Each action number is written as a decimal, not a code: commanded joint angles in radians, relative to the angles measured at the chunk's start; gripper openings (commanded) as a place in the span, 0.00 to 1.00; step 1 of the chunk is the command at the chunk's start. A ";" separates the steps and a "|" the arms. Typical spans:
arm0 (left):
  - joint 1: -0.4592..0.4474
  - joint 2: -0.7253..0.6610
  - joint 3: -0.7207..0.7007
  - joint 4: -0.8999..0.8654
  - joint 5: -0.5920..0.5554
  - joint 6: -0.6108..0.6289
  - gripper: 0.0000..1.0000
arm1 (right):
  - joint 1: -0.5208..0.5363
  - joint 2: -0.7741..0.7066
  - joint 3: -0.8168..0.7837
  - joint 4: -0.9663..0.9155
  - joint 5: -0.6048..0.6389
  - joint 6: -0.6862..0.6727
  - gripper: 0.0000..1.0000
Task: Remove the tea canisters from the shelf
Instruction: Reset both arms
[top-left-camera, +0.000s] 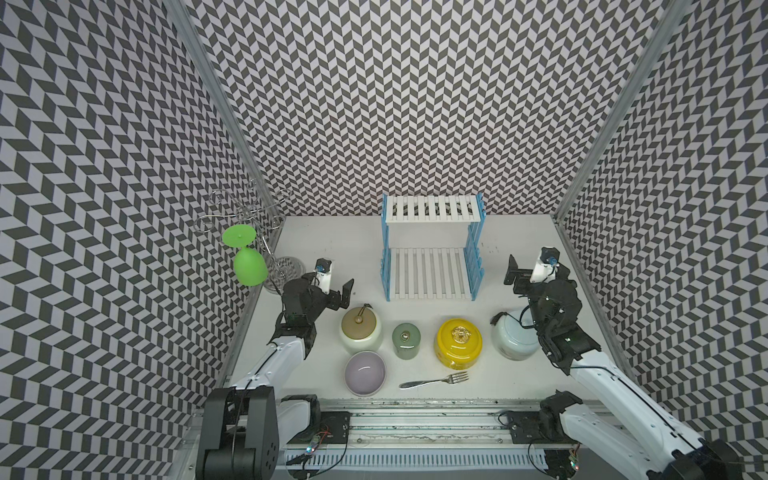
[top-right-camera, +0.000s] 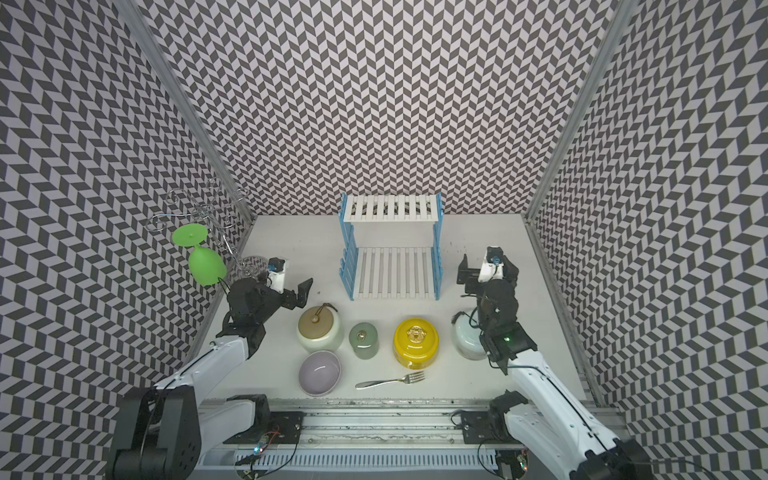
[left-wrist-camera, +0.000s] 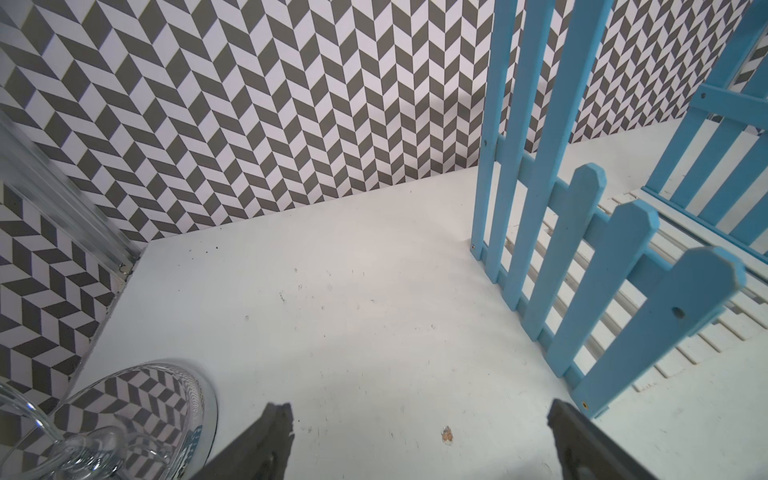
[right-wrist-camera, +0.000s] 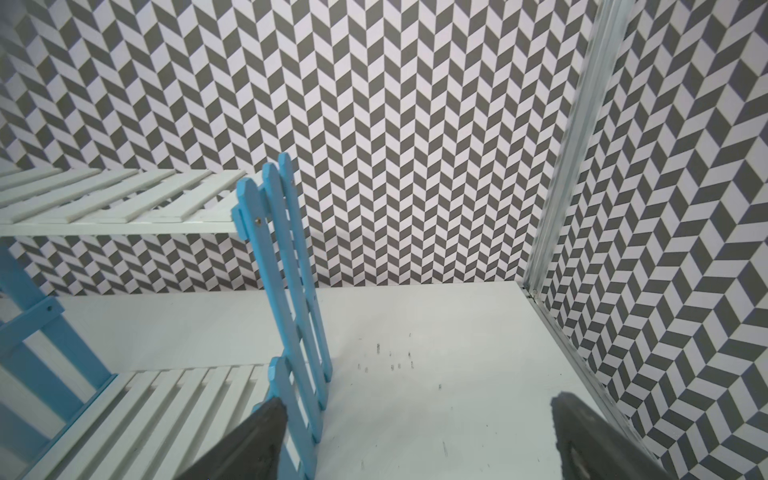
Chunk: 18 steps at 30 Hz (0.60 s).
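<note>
Canisters: four, all upright on the table (top-left-camera: 332, 241), in a row on the near side of the shelf (top-left-camera: 432, 272), apart from it.
Row, left to right: cream canister (top-left-camera: 360, 332), green canister (top-left-camera: 406, 340), yellow canister (top-left-camera: 458, 343), blue canister (top-left-camera: 513, 340).
Left gripper (left-wrist-camera: 417, 415): over bare table beside the shelf's left fence; the cream canister is nearest, near it on the robot's side, not touching.
Right gripper (right-wrist-camera: 417, 405): over bare table beside the shelf's right fence; the blue canister sits under that arm, partly covered by it.
Count: one shelf with two tiers, one bowl (top-left-camera: 365, 372), one fork (top-left-camera: 434, 380), one goblet (top-left-camera: 248, 266) hanging on one wire stand (top-left-camera: 249, 212).
Left gripper jaws: spread wide, released, holding and touching nothing.
Right gripper jaws: spread wide, released, holding and touching nothing.
</note>
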 joint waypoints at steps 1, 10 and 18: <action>0.020 0.028 -0.055 0.234 -0.020 -0.037 1.00 | -0.035 0.035 -0.036 0.175 -0.043 0.022 1.00; 0.059 0.133 -0.151 0.501 0.005 -0.045 1.00 | -0.089 0.169 -0.093 0.274 0.002 0.070 1.00; 0.064 0.231 -0.116 0.559 -0.004 -0.089 1.00 | -0.116 0.284 -0.161 0.418 0.004 0.072 1.00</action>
